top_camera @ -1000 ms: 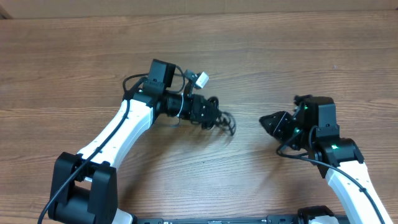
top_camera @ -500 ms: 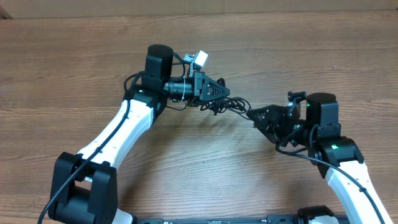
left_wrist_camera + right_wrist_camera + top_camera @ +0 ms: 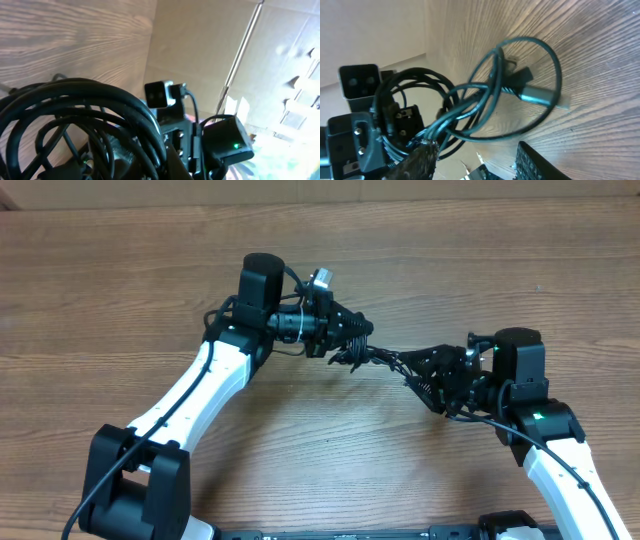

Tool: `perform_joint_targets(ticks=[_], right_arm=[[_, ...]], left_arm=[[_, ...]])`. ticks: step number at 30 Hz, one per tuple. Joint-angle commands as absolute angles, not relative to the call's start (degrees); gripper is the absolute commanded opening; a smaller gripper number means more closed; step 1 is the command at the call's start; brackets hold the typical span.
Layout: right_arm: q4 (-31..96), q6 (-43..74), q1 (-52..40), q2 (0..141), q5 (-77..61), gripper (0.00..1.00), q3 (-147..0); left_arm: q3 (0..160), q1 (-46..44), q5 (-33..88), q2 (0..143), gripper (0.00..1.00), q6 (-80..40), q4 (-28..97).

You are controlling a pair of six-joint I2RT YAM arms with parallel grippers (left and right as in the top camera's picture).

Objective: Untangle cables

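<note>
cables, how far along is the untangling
Done: nothing that shows; no cord lies freed on the table. In hand: the left gripper is shut on the bunched cables, and strands stretch across to the right gripper, whose jaws stand apart. Left: the loops around the silver-tipped plug are interlaced, so nearly all the separating looks ahead.

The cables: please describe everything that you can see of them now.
The cables are thin black cords, rubbery-looking, bunched in tangled loops. They stretch between the two grippers, over the wooden table. The left gripper is shut on one side of the bunch. Strands run to one finger of the right gripper, whose jaws stand open. One wide loop hangs free, with a black, silver-tipped plug at its end.
</note>
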State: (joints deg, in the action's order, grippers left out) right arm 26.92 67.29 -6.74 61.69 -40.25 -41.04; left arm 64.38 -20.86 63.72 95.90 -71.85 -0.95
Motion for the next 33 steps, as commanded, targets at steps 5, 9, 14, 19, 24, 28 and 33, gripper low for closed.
perform_joint_targets(ticks=[5,9,14,19,24,28,33], right_arm=[[26.89,68.20,-6.83,61.76,-38.46,0.48,-41.60],[26.59,68.82,-6.81,61.76,-35.46,0.47,-41.60],[23.92,69.06,-6.81,61.76,-33.45,0.46,-41.60],[22.48,69.69,-6.81,61.76,-31.97,0.44,-41.60],[22.55,70.76,-6.81,61.76,-30.41,0.40,-41.60],[22.59,70.76,-6.81,61.76,-30.04,0.11,-41.60],[22.70,70.74,-6.81,61.76,-30.33,0.04,-41.60]], left_arm=[[65.08,-24.38,63.75,94.80,0.04,-78.19,-14.76],[65.08,-25.69,63.70,94.80,0.04,-79.31,-16.56],[65.08,-26.30,64.14,94.80,0.04,-79.26,-16.58],[65.08,-26.30,64.58,94.80,0.04,-79.26,-16.58],[65.08,-26.30,66.11,94.80,0.04,-79.29,-16.60],[65.08,-26.28,66.08,94.80,0.04,-79.26,-16.60],[65.08,-26.30,66.08,94.80,0.04,-78.94,-16.60]])
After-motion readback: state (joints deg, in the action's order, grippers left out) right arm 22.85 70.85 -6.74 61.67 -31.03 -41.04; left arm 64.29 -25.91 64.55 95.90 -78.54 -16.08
